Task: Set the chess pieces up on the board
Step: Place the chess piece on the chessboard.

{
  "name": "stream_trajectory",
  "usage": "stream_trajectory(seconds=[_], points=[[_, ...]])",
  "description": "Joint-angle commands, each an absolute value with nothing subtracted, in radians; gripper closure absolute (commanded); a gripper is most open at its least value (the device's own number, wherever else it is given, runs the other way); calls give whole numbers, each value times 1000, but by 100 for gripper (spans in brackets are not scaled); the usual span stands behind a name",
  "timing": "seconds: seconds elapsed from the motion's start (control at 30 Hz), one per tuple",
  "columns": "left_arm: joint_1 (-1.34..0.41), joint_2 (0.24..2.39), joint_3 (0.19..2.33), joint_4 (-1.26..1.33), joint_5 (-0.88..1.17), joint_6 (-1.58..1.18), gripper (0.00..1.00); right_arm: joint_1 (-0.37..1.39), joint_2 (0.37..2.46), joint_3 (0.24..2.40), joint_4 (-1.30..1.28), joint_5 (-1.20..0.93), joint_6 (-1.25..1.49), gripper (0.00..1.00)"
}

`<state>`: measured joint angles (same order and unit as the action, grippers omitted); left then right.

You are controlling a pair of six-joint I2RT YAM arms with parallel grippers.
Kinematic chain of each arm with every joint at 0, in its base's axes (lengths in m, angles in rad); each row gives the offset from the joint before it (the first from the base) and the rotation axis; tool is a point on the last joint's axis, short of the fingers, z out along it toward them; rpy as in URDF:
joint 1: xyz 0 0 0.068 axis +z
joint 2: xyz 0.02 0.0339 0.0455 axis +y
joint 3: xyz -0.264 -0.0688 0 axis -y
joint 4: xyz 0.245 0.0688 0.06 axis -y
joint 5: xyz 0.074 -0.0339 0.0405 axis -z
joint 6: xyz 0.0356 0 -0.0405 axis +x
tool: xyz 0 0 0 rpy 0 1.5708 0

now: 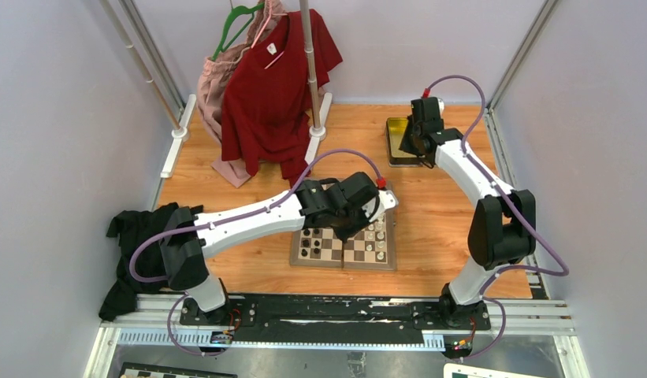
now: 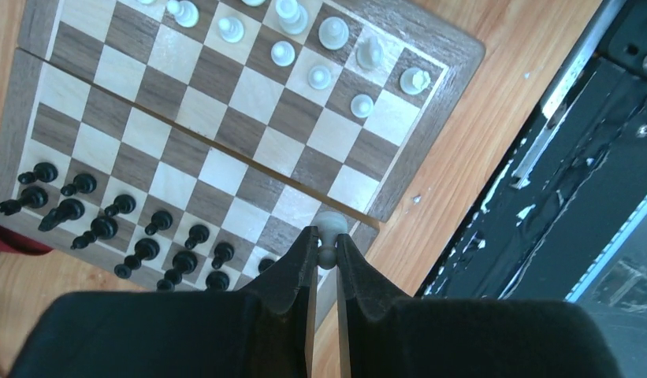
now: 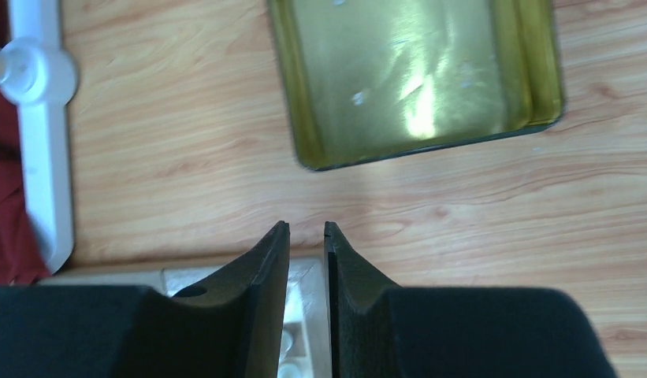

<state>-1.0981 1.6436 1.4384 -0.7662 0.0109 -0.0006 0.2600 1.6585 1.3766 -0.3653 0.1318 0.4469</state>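
Cream-white round-headed chess piece (image 2: 331, 224) — tiny, probably light and slippery, best held at its narrow neck — sits pinched in the closed left hand (image 2: 326, 241), lower centre, over the border of the chequered wooden board (image 2: 442, 110); right hand (image 3: 306, 230) slightly parted, empty.

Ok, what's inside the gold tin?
From the right wrist, the gold tin shows a bare shiny floor with only a few pale specks, too small to identify. Its far end runs out of frame, and overhead the right arm covers part of it.

board (image 2: 194, 126): light/dark brown checks | chess pieces (image 2: 333, 32): white and black | tin (image 3: 414, 71): gold
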Motion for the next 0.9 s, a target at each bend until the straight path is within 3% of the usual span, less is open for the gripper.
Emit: stream_trajectory(seconds=[0.0,0.37,0.87], points=[[-1139,1624,1430,-818,-63,30,100,185,1694,1389,-308,196,436,74],[-1258,1713,1486,-828,-66,40,100,72,1798,1468,-299,178,417,74],[-1284,1887,1620,-887,-34,84,100,46,1814,1456,-281,171,424,74]])
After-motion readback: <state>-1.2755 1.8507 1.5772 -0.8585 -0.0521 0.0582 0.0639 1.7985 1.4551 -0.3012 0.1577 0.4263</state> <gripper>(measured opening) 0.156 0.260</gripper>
